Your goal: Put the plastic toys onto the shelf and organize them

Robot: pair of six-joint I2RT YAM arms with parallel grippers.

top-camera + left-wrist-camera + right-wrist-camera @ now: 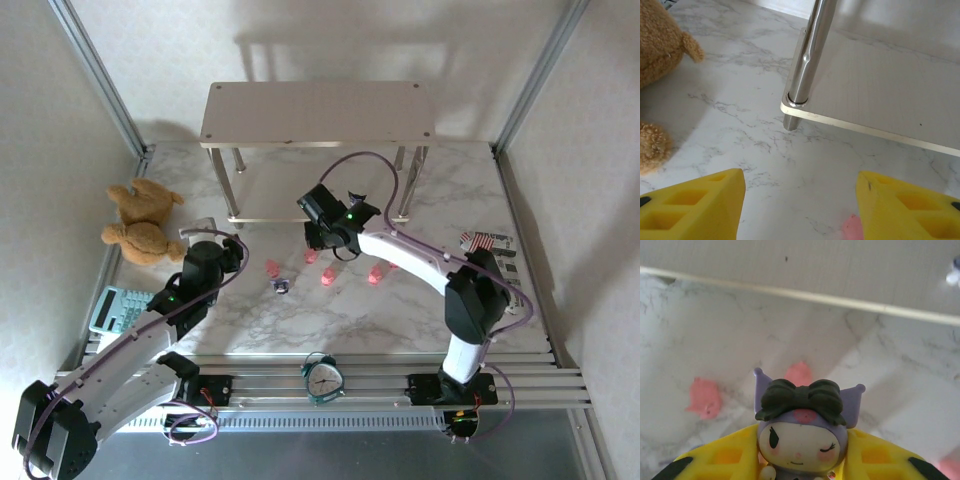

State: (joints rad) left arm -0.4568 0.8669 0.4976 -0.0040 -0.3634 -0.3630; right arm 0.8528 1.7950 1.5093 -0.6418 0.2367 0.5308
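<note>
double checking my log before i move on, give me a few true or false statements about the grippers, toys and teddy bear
1. The right gripper grips a purple-and-white figurine. True.
2. The left gripper is shut on a pink toy. False: its fingers are apart with nothing between them.
3. The teddy bear sits on the shelf. False: it lies on the table, left of the shelf.
4. Several pink toys lie on the table in front of the shelf. True.
</note>
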